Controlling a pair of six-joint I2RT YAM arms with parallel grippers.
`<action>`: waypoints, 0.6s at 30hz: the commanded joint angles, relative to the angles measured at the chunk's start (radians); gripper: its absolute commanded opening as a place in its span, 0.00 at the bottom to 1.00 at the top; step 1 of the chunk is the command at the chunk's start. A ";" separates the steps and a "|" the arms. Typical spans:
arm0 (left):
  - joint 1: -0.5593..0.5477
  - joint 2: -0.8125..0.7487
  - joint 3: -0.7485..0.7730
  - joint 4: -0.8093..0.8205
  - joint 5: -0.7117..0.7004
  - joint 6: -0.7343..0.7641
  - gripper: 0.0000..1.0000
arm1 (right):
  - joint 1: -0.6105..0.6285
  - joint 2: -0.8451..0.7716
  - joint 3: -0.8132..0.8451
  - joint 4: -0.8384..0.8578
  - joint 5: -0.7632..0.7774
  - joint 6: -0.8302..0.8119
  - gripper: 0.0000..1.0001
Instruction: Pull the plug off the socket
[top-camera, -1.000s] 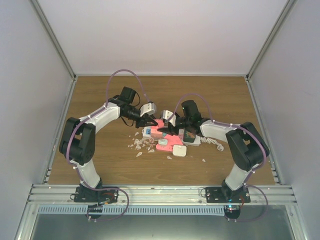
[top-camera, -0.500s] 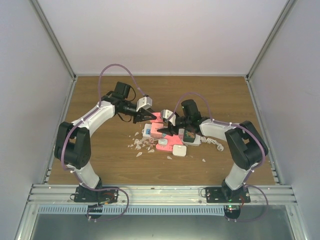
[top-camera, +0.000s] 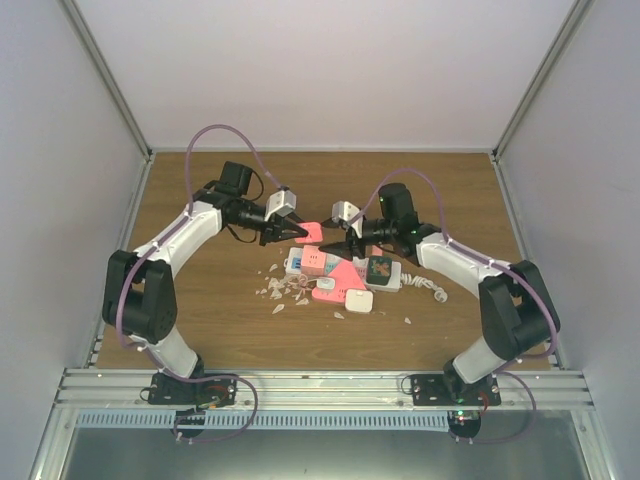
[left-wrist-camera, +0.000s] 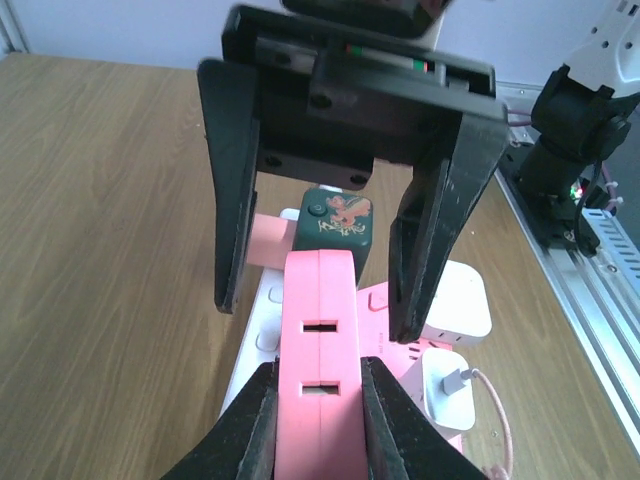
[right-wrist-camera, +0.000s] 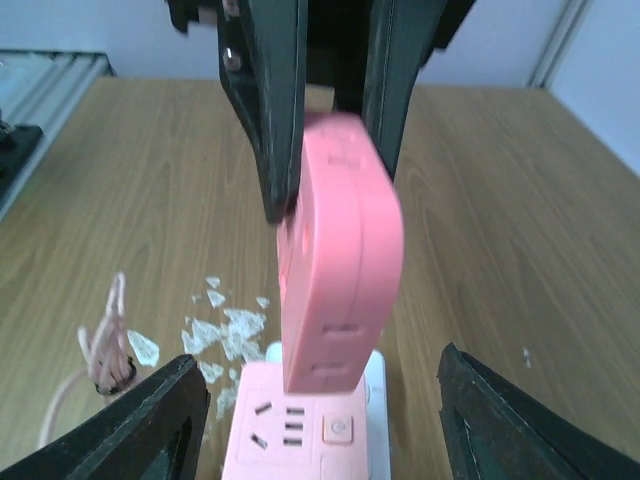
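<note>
Since the moment before, your left arm had lifted, carrying the pink plug with it. Your right arm had lifted off the socket. Your left gripper was clamped on the plug, a finger pressed on either side, with the plug's slotted end sticking out past the fingertips. Your right gripper faced it with its jaws spread wide and held nothing, its fingers standing apart from the plug. The socket lay flat on the wooden table, on the near side of the plug, with its pink outlet faces up. A dark green adapter sat near its right end and the white cord lay curled beside that end. From above, the plug looked clear of the socket. Pale scraps lay by the socket's left end.
</note>
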 joint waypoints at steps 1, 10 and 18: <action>-0.009 -0.047 0.019 -0.008 0.049 0.008 0.01 | 0.000 -0.023 0.053 -0.042 -0.098 0.067 0.64; -0.039 -0.076 -0.010 0.016 0.049 -0.037 0.02 | 0.013 -0.049 0.075 -0.082 -0.095 0.093 0.34; -0.038 -0.104 -0.015 0.034 0.022 -0.084 0.09 | 0.012 -0.088 0.082 -0.148 -0.110 0.102 0.01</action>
